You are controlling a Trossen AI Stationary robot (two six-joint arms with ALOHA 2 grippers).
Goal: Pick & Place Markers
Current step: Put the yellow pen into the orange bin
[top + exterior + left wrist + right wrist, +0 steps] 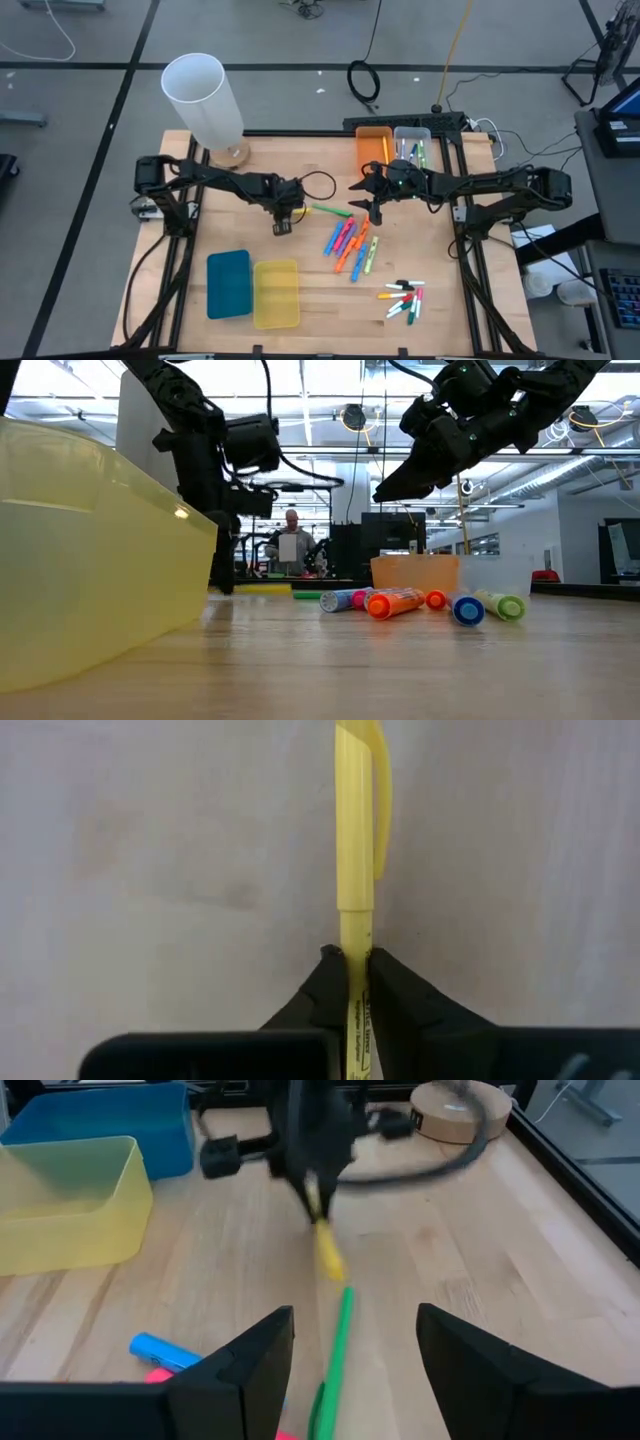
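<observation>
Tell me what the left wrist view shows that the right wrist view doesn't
Only the left wrist view shows the left gripper shut on the yellow highlighter, close up. Only the right wrist view shows the right gripper open above a green marker, plus the yellow bin and blue bin. Both share the yellow highlighter and wooden table.

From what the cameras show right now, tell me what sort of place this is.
Probably a robotics lab or workshop: a wooden table on a metal frame, cables on a grey floor, and an open hall with ceiling lights where a person stands.
</observation>
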